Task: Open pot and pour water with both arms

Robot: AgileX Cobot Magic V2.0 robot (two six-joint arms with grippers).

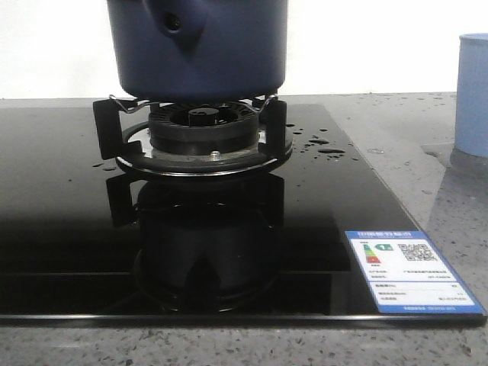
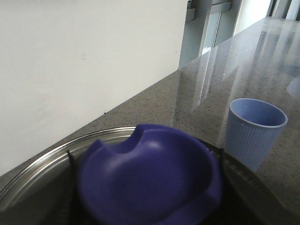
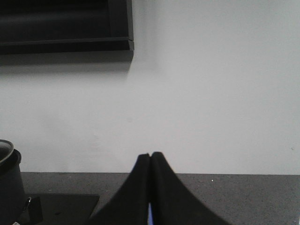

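The dark navy pot (image 1: 198,46) stands on the burner's wire supports, its handle stub with the round hole facing me. In the left wrist view the pot's steel-rimmed glass lid shows below its navy knob (image 2: 150,183), which is blurred and close to the camera. My left gripper's fingers show as dark blurs on both sides of the knob. My right gripper (image 3: 150,154) is shut, with its black fingers pressed together and only a thin blue sliver low between them. It is away from the pot (image 3: 9,187), which shows at the edge of that view. Neither gripper shows in the front view.
The gas burner (image 1: 202,126) sits on a black glass hob (image 1: 69,229) with water drops (image 1: 320,145) and a label sticker (image 1: 408,271). A pale blue ribbed cup (image 1: 473,91) stands on the grey counter to the right, also in the left wrist view (image 2: 255,129). A white wall is behind.
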